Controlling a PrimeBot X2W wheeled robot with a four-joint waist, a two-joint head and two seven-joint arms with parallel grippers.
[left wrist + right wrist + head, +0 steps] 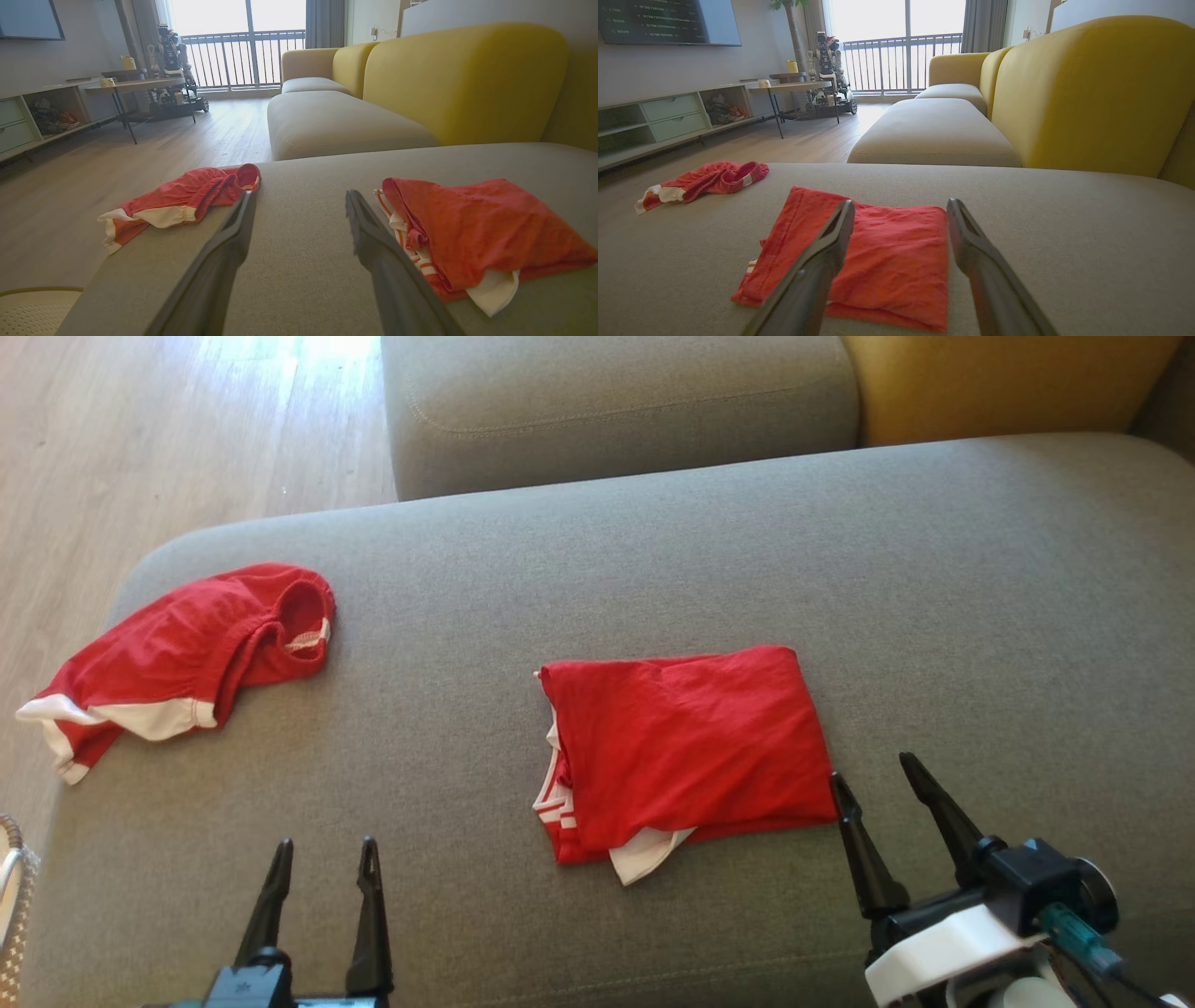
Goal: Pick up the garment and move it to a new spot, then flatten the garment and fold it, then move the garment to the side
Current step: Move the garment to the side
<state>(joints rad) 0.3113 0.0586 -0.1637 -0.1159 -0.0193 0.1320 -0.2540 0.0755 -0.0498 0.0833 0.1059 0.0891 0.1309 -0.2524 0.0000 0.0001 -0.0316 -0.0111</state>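
A red garment with white trim (pixel 686 751) lies folded into a rough rectangle in the middle of the grey sofa seat (pixel 980 616). My right gripper (pixel 873 768) stands open just off its right edge, and in the right wrist view this gripper (pixel 900 203) points over the folded garment (pixel 896 252) with nothing between the fingers. My left gripper (pixel 327 845) is open near the front edge, to the left of the fold (pixel 481 224), and empty (pixel 301 193). A second red garment (pixel 187 658) lies crumpled at the seat's left end.
The crumpled garment (pixel 187 198) hangs partly over the seat's left edge above the wood floor (pixel 140 429). A pale basket (pixel 32 310) sits low at the left. A second grey seat (pixel 616 401) and a yellow backrest (pixel 1008 383) lie beyond.
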